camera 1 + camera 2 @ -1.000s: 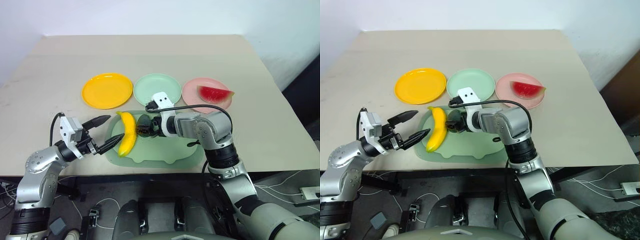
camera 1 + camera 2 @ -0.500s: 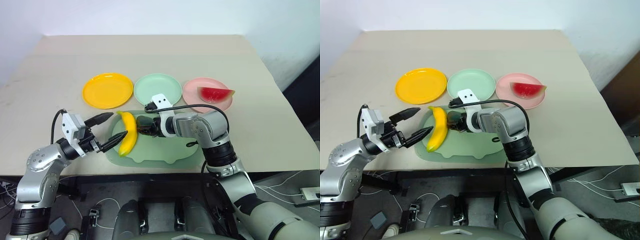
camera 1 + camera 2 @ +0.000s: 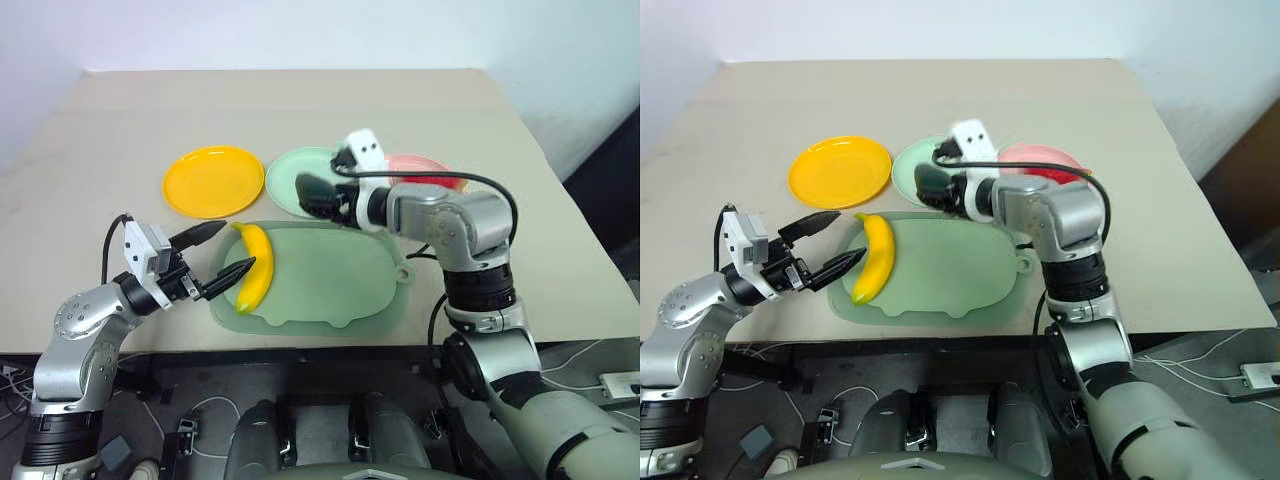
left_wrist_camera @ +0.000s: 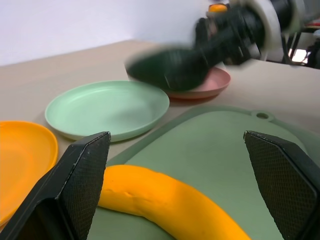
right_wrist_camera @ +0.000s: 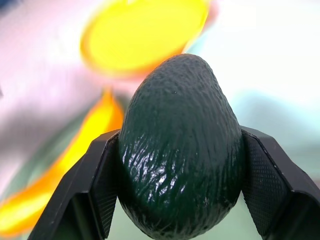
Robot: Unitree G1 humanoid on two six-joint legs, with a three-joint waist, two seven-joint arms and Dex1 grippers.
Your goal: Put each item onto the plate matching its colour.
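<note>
My right claw [image 3: 312, 192] is clenched on the dark green egg-shaped toy avocado [image 5: 181, 150], one black pad on each flank, its narrow end pointing away from the wrist. In the head views the avocado hangs clear of the bench [image 3: 120, 120], over the near right part of the pale mint green round plastic plate [image 3: 290, 175]. That plate lies directly under and just beyond the claw, so in my judgement the coming move is a short descent and release, with little sideways travel required. The plate's open centre lies slightly to my left of the claw; a small shift that way should keep the avocado off the rim.

My left claw [image 3: 212, 259] is released, jaws wide, and holds nothing. It points at the curved yellow toy banana [image 3: 254, 264], which lies on the left part of the large pale green rounded-rectangle tray [image 3: 340, 290]. The banana's long axis runs roughly away from me, curving, and so crosses the claw's line of approach. The left arm is plainly the nearer one to it. The yellow-orange round plate [image 3: 213, 180] sits beyond the banana, on my left side.

The red watermelon wedge with green rind [image 3: 1065, 177] rests on the pink round plate [image 3: 1040, 155], largely hidden behind my right forearm. That item appears settled.

Risk noted: the egg-shaped avocado may roll on the shallow plate once released.
</note>
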